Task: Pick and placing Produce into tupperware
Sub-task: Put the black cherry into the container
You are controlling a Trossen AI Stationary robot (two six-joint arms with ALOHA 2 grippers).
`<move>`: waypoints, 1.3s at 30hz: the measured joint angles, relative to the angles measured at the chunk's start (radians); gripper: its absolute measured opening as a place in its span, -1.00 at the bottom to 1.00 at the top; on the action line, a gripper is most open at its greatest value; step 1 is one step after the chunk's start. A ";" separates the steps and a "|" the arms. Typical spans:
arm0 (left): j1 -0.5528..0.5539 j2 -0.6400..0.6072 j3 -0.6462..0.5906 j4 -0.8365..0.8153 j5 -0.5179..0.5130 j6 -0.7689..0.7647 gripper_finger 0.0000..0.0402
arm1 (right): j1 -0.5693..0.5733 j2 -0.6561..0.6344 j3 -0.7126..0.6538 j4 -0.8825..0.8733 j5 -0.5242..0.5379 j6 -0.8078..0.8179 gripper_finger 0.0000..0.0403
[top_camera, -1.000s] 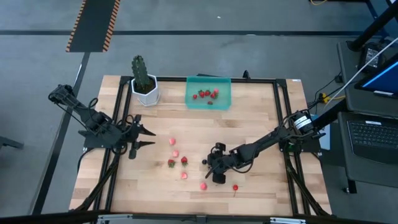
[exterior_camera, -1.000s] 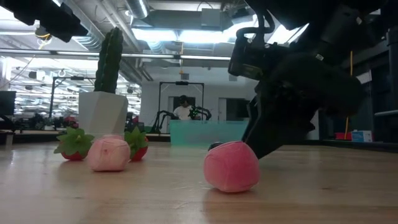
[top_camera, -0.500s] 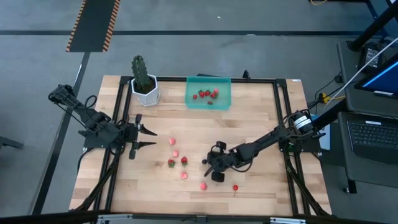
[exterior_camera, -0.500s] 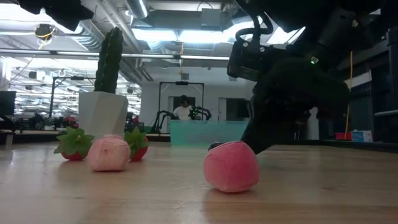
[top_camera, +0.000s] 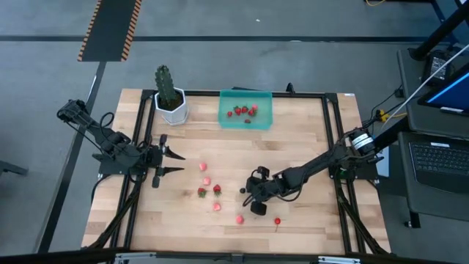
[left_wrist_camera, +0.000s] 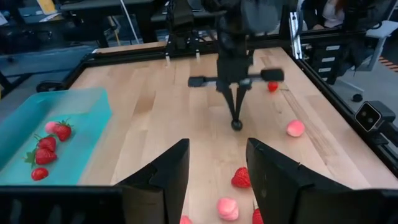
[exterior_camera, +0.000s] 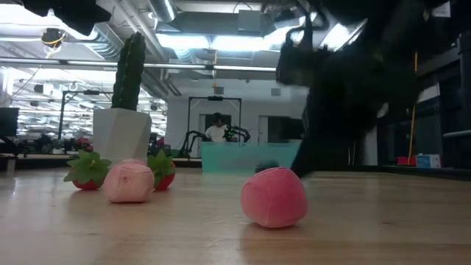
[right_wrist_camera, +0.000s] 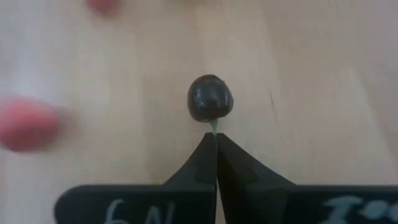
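Observation:
The small dark berry (right_wrist_camera: 211, 98) hangs at the tips of my right gripper (right_wrist_camera: 216, 138), which is shut on its green stem near the table's middle (top_camera: 244, 191). Loose red and pink produce lies on the wood: a pink piece (top_camera: 239, 218), a red one (top_camera: 277, 221) and several more (top_camera: 207, 180) to the left. The teal tupperware (top_camera: 245, 121) at the far edge holds several red pieces (top_camera: 242, 111). My left gripper (top_camera: 172, 163) waits open at the table's left, touching nothing. My right gripper pinches the berry's short green stem (right_wrist_camera: 213, 127) between the very ends of its two fingertips. The fingers slant down from the table's right. The berry hangs just beyond the tips, low over the wood; whether it is clear of the table I cannot tell.
A green cactus in a white pot (top_camera: 170, 103) stands at the far left beside the tupperware. A black frame (top_camera: 333, 139) runs around the table. Bare wood lies between the loose pieces and the tupperware.
My right gripper has shut on the dark berry's stem and risen slightly. In the low view the berry sits a little higher than before. My left gripper has stayed where it was.

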 joint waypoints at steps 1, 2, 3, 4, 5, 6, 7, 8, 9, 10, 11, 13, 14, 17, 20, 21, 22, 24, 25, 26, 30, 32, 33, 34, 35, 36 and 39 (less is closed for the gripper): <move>0.000 0.000 0.000 0.000 0.000 0.000 -0.24 | 0.000 -0.019 0.001 0.003 0.001 -0.001 -0.99; 0.000 0.000 0.000 0.000 0.000 0.000 -0.24 | 0.000 -0.035 0.003 0.005 0.006 -0.001 -0.99; 0.000 0.000 0.000 -0.001 0.000 0.000 -0.24 | 0.000 -0.047 0.003 0.006 0.018 -0.003 -0.99; 0.000 0.000 0.000 0.000 0.000 0.000 -0.24 | -0.001 -0.059 0.003 -0.003 0.037 -0.004 -0.99; 0.000 0.000 0.000 -0.001 0.000 -0.001 -0.24 | -0.001 -0.072 0.002 -0.015 0.057 -0.007 -0.99; 0.000 0.000 0.000 0.000 0.000 -0.001 -0.24 | -0.002 -0.087 0.002 -0.016 0.072 -0.013 -0.99; 0.000 0.000 0.000 0.000 0.000 -0.002 -0.24 | -0.004 -0.103 0.002 -0.020 0.088 -0.028 -0.99; 0.000 0.000 0.000 -0.001 0.000 -0.009 -0.24 | -0.008 -0.117 0.003 -0.022 0.096 -0.037 -0.99; 0.000 0.000 0.001 0.000 0.001 -0.022 -0.24 | -0.012 -0.130 0.004 -0.022 0.099 -0.052 -0.99; 0.000 0.000 0.001 -0.001 0.001 -0.029 -0.24 | -0.017 -0.143 0.003 -0.027 0.099 -0.058 -0.99; 0.000 0.000 0.001 -0.001 0.001 -0.041 -0.24 | -0.022 -0.155 0.003 -0.026 0.100 -0.061 -0.99; 0.000 0.000 0.001 -0.001 0.000 -0.058 -0.24 | -0.036 -0.186 0.003 -0.031 0.102 -0.084 -1.00; 0.000 0.000 0.001 0.000 0.000 -0.074 -0.24 | -0.046 -0.200 0.004 -0.029 0.104 -0.097 -1.00; 0.000 0.000 0.001 0.000 0.000 -0.080 -0.24 | -0.092 -0.242 0.005 -0.050 0.103 -0.138 -1.00; 0.000 -0.007 0.001 0.000 -0.003 -0.080 -0.24 | -0.170 -0.278 0.005 -0.060 0.092 -0.171 -1.00; 0.000 -0.007 0.001 0.001 -0.009 -0.080 -0.24 | -0.198 -0.286 0.005 -0.066 0.083 -0.188 -1.00; 0.000 -0.007 0.001 0.000 -0.019 -0.080 -0.24 | -0.230 -0.292 0.005 -0.063 0.068 -0.208 -1.00; 0.000 -0.007 0.001 -0.001 -0.029 -0.078 -0.24 | -0.296 -0.300 0.005 -0.063 0.031 -0.250 -1.00; 0.000 -0.006 0.001 -0.003 -0.029 -0.076 -0.24 | -0.332 -0.300 0.007 -0.064 0.015 -0.270 -1.00; 0.000 -0.006 0.001 -0.002 -0.029 -0.075 -0.24 | -0.367 -0.299 0.012 -0.079 0.001 -0.288 -1.00; 0.000 -0.006 0.001 -0.002 -0.029 -0.075 -0.24 | -0.501 -0.292 0.045 -0.147 -0.033 -0.345 -1.00; 0.000 -0.007 0.001 -0.002 -0.029 -0.075 -0.24 | -0.561 -0.292 0.066 -0.188 -0.036 -0.374 -1.00; 0.000 -0.006 0.001 -0.004 -0.029 -0.074 -0.24 | -0.588 -0.292 0.076 -0.201 -0.038 -0.389 -1.00; 0.000 -0.006 0.001 -0.004 -0.029 -0.074 -0.24 | -0.616 -0.292 0.084 -0.210 -0.038 -0.400 -1.00; 0.000 -0.007 0.001 -0.004 -0.029 -0.073 -0.24 | -0.643 -0.292 0.094 -0.223 -0.039 -0.415 -1.00; 0.000 -0.006 0.001 -0.006 -0.029 -0.072 -0.24 | -0.669 -0.291 0.103 -0.240 -0.040 -0.423 -1.00; 0.000 -0.006 0.001 -0.009 -0.030 -0.071 -0.24 | -0.745 -0.268 0.143 -0.289 -0.064 -0.441 -1.00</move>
